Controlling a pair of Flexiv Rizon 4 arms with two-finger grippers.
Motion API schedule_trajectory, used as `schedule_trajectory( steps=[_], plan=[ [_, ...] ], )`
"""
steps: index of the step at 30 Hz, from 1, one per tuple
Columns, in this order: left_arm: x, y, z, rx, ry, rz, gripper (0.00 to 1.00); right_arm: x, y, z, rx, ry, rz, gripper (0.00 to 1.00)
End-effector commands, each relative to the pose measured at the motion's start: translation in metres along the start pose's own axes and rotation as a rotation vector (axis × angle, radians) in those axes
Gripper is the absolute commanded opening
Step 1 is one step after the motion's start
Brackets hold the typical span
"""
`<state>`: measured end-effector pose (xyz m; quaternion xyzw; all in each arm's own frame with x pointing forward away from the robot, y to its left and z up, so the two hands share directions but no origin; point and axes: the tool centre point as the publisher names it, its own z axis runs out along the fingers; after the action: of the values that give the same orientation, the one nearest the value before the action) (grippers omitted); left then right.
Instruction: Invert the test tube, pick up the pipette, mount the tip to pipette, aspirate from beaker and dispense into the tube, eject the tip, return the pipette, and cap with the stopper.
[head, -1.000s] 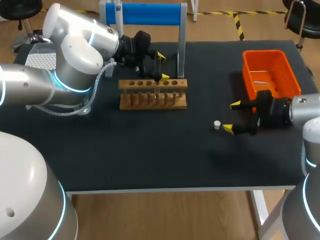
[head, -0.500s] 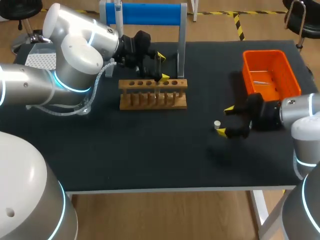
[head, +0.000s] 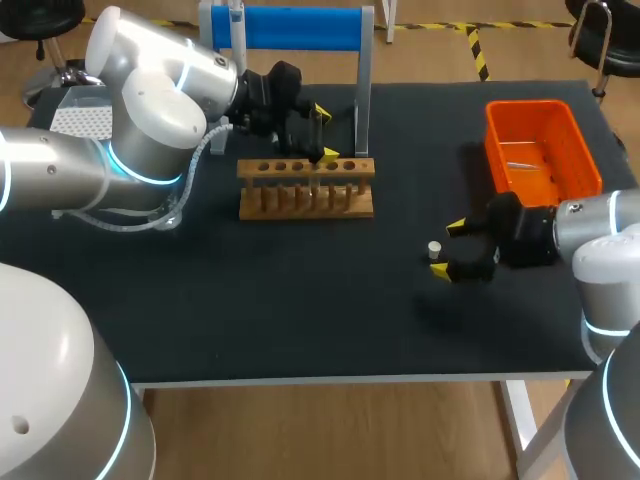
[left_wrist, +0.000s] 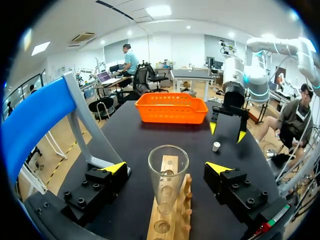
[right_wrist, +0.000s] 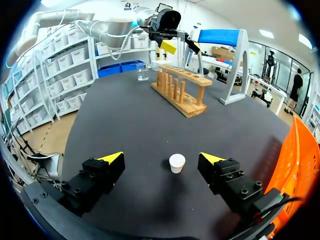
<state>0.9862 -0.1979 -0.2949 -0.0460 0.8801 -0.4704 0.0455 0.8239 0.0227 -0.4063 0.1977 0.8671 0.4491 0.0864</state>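
One white stopper (right_wrist: 177, 163) stands untouched within the wide-open span of the empty right pincer (right_wrist: 161, 158).

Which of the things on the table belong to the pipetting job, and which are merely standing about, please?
Belong to the job: test tube; stopper; beaker.

Not named in the task: wooden rack holding the tube; orange basket; blue-topped stand.

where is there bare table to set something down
The front strip of the table, between the test tube rack and the near edge, is bare. Crowded: around the stopper, where the right claw sits near the orange basket.
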Motion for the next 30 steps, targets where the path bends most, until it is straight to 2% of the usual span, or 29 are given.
schedule_trajectory(
  steps=[1,6,8,9,15,30],
  plan=[
    [0.0,0.0,0.0,-0.001,0.001,-0.001,1.0,0.0,0.0,0.002,0.005,-0.004,0.005,0.94],
    [0.0,0.0,0.0,-0.001,0.001,-0.001,1.0,-0.001,-0.002,0.005,0.015,-0.009,0.01,0.87],
    [0.0,0.0,0.0,-0.001,0.001,-0.001,1.0,-0.001,-0.002,0.006,0.018,-0.01,0.011,0.75],
    [0.0,0.0,0.0,-0.001,0.001,-0.001,1.0,-0.002,-0.002,0.006,0.02,-0.011,0.012,0.74],
    [0.0,0.0,0.0,-0.001,0.001,-0.001,1.0,-0.004,-0.002,0.009,0.028,-0.018,0.014,0.75],
    [0.0,0.0,0.0,-0.001,0.001,-0.001,1.0,-0.006,-0.003,0.017,0.052,-0.029,0.01,0.65]
  ],
)
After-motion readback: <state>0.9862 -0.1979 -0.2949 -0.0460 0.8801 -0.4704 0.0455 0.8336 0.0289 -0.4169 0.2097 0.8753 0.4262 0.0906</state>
